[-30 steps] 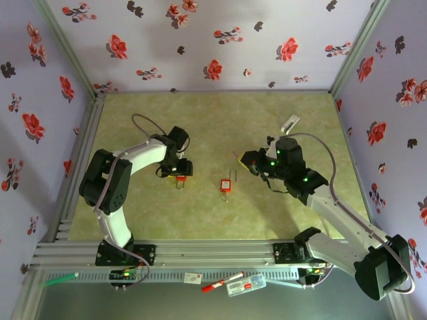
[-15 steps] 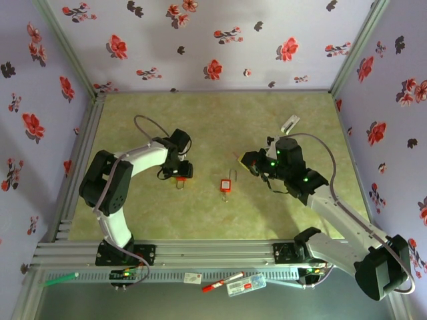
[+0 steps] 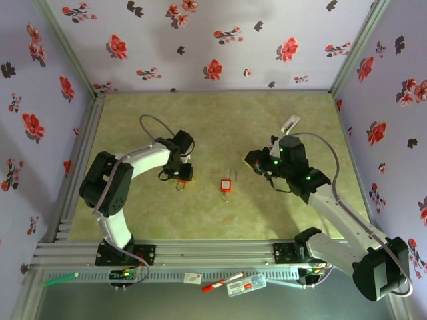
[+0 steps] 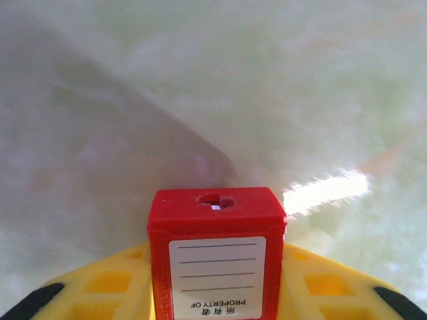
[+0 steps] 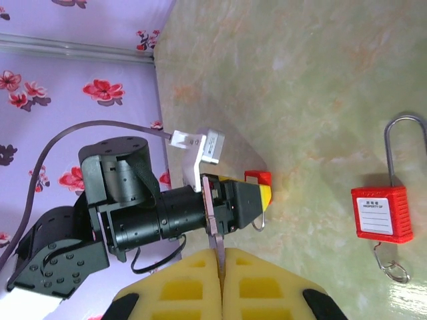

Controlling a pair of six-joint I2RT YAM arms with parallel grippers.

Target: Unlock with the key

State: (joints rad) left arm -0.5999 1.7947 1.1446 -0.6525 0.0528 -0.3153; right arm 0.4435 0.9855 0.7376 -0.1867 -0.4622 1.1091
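Grip is changing on the left: the left gripper [image 3: 177,173], sitting well left of the spare padlock [image 3: 227,185], has been narrowing its jaws over the last second. It is now pinching the padlock [image 4: 217,257] by its sides, keyhole [image 4: 213,199] in view of the wrist camera. The clamp looks to be only just seating, so I'm calling it gripped but not proven firm. The spare padlock is lying loose on the mat [image 3: 200,120], shackle pointing away from the bases. The right gripper [image 3: 251,161] is hovering just right of the spare, clenched on the key [image 5: 213,223], with the blade sticking out past the pads toward the padlock. Net: lock is getting fixed, key is waiting, insertion not yet done.
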